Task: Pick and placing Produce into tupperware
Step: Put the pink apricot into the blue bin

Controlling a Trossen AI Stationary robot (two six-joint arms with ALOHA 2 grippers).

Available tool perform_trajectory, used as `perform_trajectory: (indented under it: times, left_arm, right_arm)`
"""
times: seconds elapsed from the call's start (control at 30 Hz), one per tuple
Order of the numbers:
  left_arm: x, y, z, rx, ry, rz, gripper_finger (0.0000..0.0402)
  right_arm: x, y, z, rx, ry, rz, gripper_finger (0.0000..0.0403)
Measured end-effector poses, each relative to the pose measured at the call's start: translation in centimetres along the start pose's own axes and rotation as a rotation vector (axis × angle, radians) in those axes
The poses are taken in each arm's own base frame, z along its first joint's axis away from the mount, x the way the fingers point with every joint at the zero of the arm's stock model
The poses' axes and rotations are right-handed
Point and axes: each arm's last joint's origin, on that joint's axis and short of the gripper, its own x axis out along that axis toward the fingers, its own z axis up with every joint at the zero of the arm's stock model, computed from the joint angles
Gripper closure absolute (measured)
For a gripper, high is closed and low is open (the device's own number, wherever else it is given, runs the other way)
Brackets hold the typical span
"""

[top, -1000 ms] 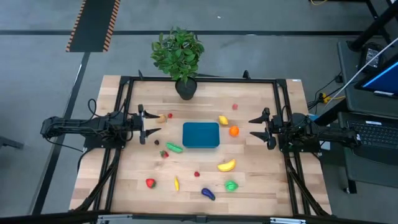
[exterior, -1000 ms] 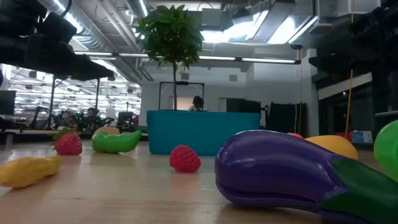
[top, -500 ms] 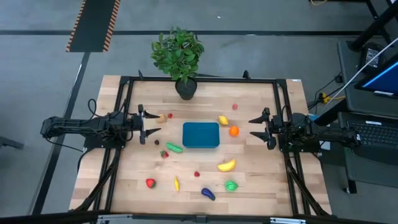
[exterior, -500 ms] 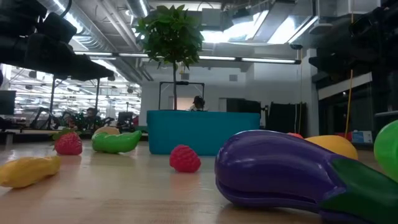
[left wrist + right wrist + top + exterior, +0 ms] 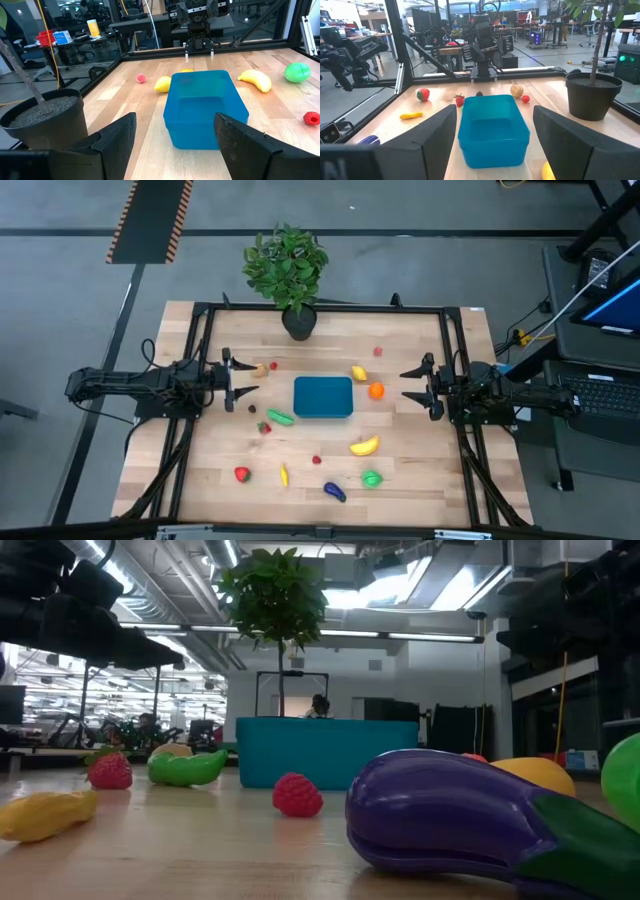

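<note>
The teal-blue tupperware (image 5: 323, 397) sits with nothing in it at the table's middle, flat on its base. Toy produce lies scattered on the wood around it: a banana (image 5: 364, 446), a purple eggplant (image 5: 334, 491), a green cucumber (image 5: 280, 418), an orange (image 5: 376, 391), a lemon (image 5: 359, 374), a red tomato (image 5: 241, 474) and others. My left gripper (image 5: 236, 381) hovers open at the table's left side, pointing level at the tupperware (image 5: 206, 107). My right gripper (image 5: 408, 384) hovers open at the right side, facing the tupperware (image 5: 492, 127) from the other end.
A leafy potted plant (image 5: 299, 322) stands at the table's far edge, behind the tupperware. A black frame rail (image 5: 320, 308) runs around the tabletop. In the low view the eggplant (image 5: 450, 810) and a small yellow piece (image 5: 297, 794) lie nearest the front edge.
</note>
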Motion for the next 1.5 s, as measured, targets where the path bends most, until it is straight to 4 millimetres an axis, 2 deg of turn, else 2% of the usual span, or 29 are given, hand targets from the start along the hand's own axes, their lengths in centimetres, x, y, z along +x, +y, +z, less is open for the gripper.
perform_trajectory:
  times: [1.3,1.5]
  left_arm:
    - [0.0,0.0,0.0,0.0,0.0,0.0,0.014]
    - [-0.01,0.17,0.42,-0.06,-0.041,0.045,0.014]
  right_arm:
    - [0.0,0.0,0.02,0.007,-0.002,-0.001,0.0137]
    - [0.0,-0.01,0.01,0.003,-0.001,-0.002,0.0137]
